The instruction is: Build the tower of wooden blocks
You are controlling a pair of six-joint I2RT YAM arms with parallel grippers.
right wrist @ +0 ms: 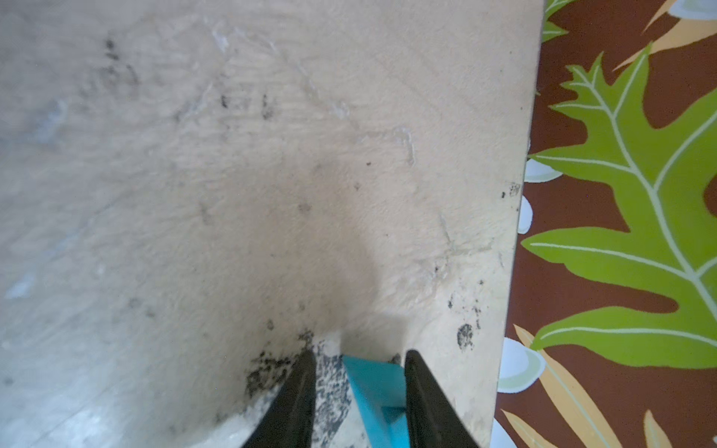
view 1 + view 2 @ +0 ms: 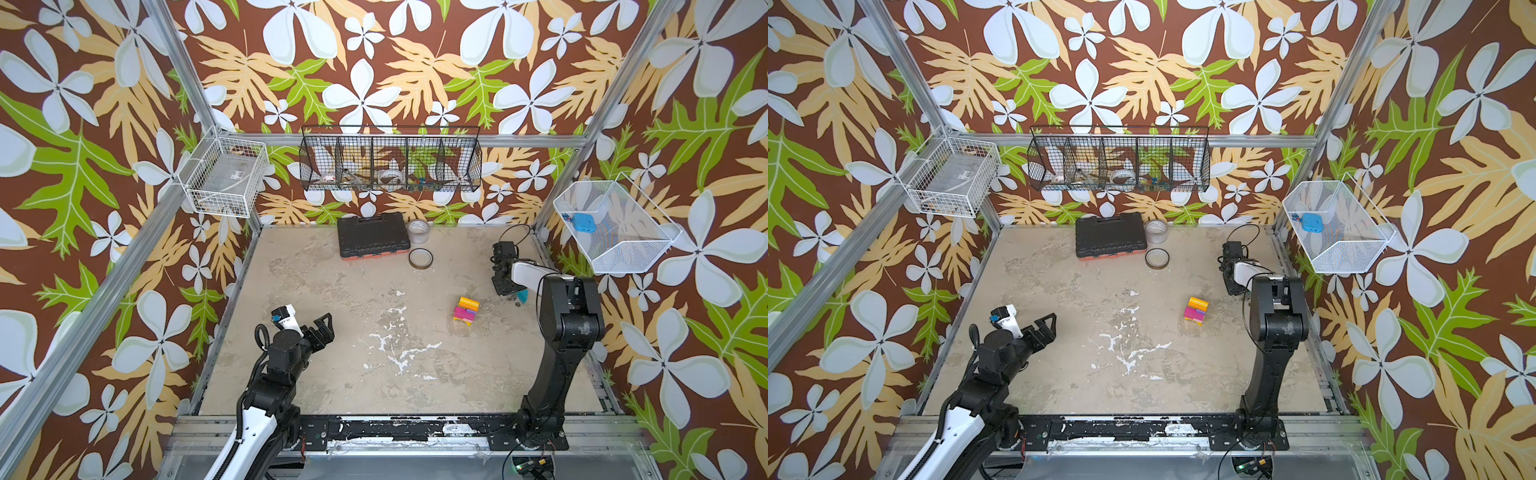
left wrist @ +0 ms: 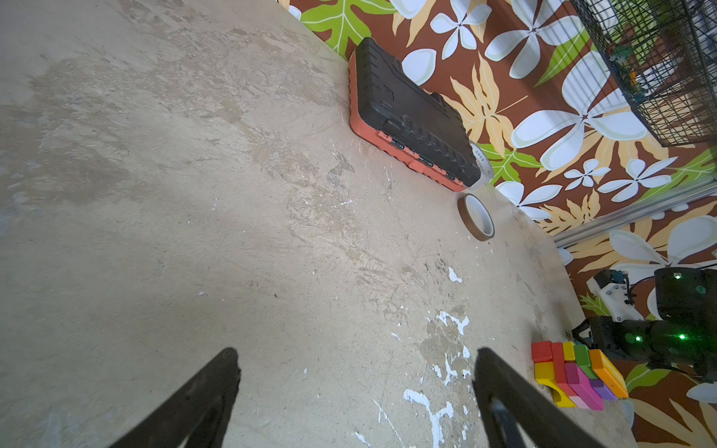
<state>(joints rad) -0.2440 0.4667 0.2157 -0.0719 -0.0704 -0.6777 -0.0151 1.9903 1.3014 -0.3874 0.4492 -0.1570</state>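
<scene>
At three o'clock on the table (image 2: 332,291) stands the tower (image 2: 466,311); at its two o'clock the teal block (image 1: 378,391) lies between the parted jaws of the right gripper (image 1: 359,353), while the left gripper (image 3: 355,357) gapes empty. Painted wood is probably light, stiff and slick, so pinch its flat opposite faces.

soft, even light filled both top views, leaving only faint shadows on the table (image 2: 332,353); the metal posts (image 2: 181,66) leaned and bowed toward the upper corners of the frame. the right wrist view was smeared and out of focus, with a dim shadow on the table beside the blue block (image 1: 374,388).
</scene>
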